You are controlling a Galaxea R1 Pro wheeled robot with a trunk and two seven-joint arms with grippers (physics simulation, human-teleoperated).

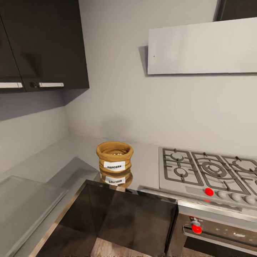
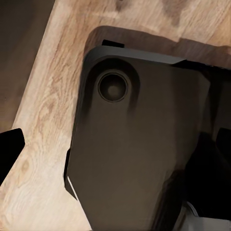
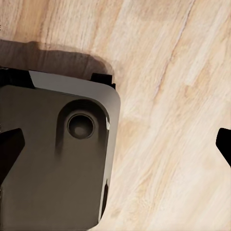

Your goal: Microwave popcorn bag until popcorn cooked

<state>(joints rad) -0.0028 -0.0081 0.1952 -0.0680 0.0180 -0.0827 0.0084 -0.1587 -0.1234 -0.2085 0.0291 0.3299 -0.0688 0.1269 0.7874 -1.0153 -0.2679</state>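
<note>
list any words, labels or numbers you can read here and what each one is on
"POPCORN": black capitals on the white label on the side of the popcorn bag, which stands on the countertop.
The same label shows again mirrored in the glossy countertop just below the bag, distorted and not cleanly readable.
Faint marks on the oven front panel under the gas hob: too small and blurred to read.
No other text is legible.

Dark robot base [image 2: 139, 154] with round recess [image 2: 113, 86] over wood plank floor [image 2: 53, 96].
</note>
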